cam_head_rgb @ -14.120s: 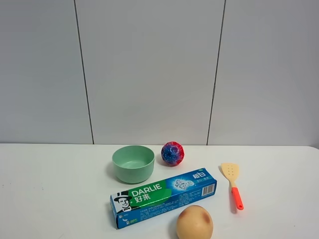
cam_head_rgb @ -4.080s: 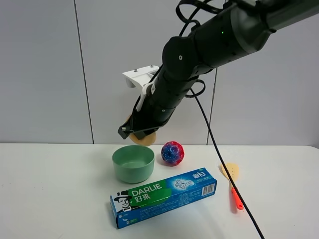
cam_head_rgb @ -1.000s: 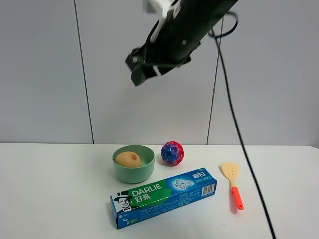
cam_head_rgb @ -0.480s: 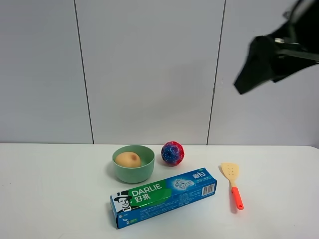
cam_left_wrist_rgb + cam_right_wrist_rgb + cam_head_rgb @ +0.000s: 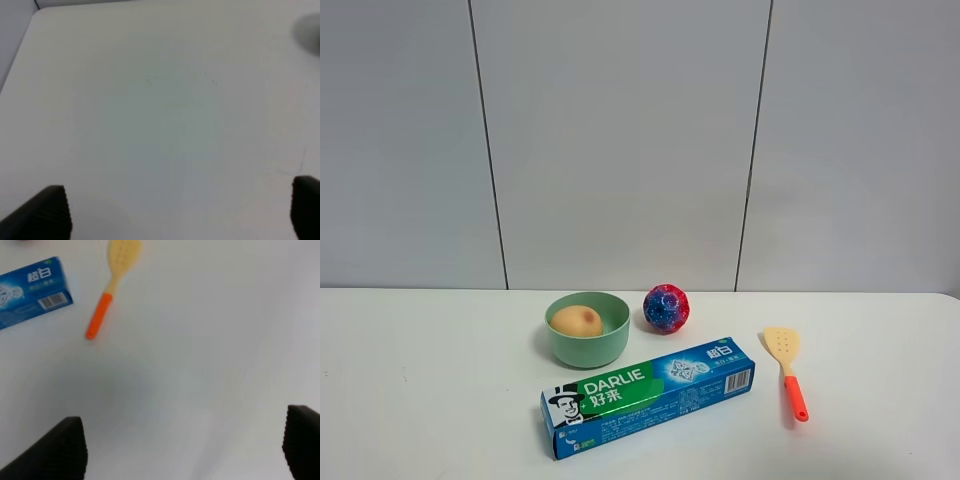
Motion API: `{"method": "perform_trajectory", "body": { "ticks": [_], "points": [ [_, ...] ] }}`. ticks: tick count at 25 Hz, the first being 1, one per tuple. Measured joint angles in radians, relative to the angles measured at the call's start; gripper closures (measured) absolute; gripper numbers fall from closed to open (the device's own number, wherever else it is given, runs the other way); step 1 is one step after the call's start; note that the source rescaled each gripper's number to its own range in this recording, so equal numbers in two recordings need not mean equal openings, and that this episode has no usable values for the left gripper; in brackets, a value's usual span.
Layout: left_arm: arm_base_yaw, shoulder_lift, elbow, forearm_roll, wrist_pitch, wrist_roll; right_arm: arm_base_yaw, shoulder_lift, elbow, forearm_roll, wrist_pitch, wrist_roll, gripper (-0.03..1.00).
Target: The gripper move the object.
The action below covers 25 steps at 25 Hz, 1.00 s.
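Toward the middle of the white table (image 5: 430, 380), nearer its back edge: one green bowl (image 5: 587, 341) holding the tan-peach fruit-like ball (image 5: 576, 320), with a blue-and-red speckled ball (image 5: 666, 307) just beside the bowl's right. In front of these, a blue-green Darlie toothpaste box (image 5: 648, 395) lying flat; toward the right edge, a tan spatula with orange handle (image 5: 786, 371). Left gripper (image 5: 175, 212) and right gripper (image 5: 182, 447): fingers spread wide apart, nothing between them, both above bare tabletop.

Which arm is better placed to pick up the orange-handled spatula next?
Right, probably. The right gripper views the orange-handled tan spatula beside the blue toothpaste box; the left gripper views only bare white table.
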Motion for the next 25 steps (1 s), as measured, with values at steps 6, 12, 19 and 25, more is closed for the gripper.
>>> {"method": "perform_trajectory", "body": {
  "ticks": [6, 12, 19, 25],
  "points": [
    [0.0, 0.0, 0.0, 0.0, 0.0, 0.0, -0.08, -0.275, 0.171, 0.046, -0.013, 0.0, 0.06],
    [0.0, 0.0, 0.0, 0.0, 0.0, 0.0, -0.082, -0.418, 0.24, 0.086, -0.024, 0.002, 0.06],
    [0.0, 0.0, 0.0, 0.0, 0.0, 0.0, -0.082, -0.508, 0.24, 0.086, -0.028, 0.003, 0.06],
    [0.0, 0.0, 0.0, 0.0, 0.0, 0.0, -0.082, -0.509, 0.24, 0.086, -0.028, 0.006, 0.06]
  ]
}}
